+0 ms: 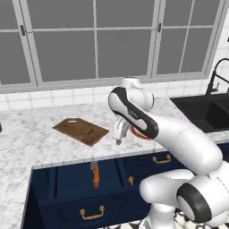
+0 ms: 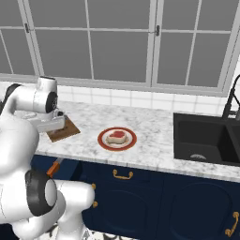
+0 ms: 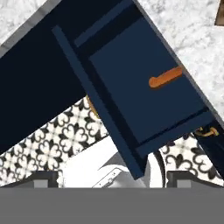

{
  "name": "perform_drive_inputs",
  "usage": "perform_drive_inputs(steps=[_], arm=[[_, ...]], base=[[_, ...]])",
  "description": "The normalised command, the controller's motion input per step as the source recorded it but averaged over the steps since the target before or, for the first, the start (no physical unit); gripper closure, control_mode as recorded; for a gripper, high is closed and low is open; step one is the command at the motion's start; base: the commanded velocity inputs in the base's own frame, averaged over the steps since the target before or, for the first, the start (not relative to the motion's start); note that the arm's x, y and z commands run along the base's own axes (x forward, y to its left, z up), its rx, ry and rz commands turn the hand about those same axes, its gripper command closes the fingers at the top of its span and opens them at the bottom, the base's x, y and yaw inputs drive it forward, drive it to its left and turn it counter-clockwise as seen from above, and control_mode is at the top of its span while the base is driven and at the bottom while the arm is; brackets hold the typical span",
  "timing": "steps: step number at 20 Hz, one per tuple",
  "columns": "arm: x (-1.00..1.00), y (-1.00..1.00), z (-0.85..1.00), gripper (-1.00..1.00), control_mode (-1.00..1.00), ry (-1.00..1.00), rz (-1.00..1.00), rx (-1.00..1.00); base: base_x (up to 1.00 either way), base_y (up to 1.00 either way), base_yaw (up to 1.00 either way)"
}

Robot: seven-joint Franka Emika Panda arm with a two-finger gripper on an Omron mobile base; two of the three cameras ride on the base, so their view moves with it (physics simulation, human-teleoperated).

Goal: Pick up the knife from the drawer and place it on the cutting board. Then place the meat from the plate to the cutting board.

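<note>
Only the right base view shows the red-pink meat (image 2: 117,136) on its red-rimmed round plate (image 2: 117,139), while the orange-handled knife (image 1: 95,174) lies in the open navy drawer (image 1: 67,188) below the empty, wide-open gripper (image 1: 119,137), near the bench's front edge.

No readable text, labels, brands, numbers or signs anywhere; the dark mark on the robot arm (image 1: 134,114) is too blurred to read.

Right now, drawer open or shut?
Open: the drawer is pulled out below the counter, its inside exposed with the knife lying in it.
</note>
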Motion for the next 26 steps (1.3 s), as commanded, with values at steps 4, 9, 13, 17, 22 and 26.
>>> perform_drive_inputs(steps=[4,9,13,17,22,26], arm=[[-0.17,0.71,-0.66,-1.0,-1.0,0.15,0.51,-0.18],[-0.07,0.59,-0.54,-1.0,-1.0,0.07,-0.07,0.02],[-0.07,0.41,-0.45,-1.0,-1.0,0.07,-0.34,0.17],[-0.07,0.45,-0.55,-1.0,-1.0,0.07,-0.44,0.1],[0.02,0.22,-0.48,-1.0,-1.0,0.03,-0.37,-0.01],[0.15,0.14,-0.39,-1.0,-1.0,0.07,-0.27,-0.06]], base=[[0.0,0.0,0.0],[0.0,0.0,0.0],[0.0,0.0,0.0],[0.0,0.0,0.0],[0.0,0.0,0.0],[0.0,0.0,0.0]])
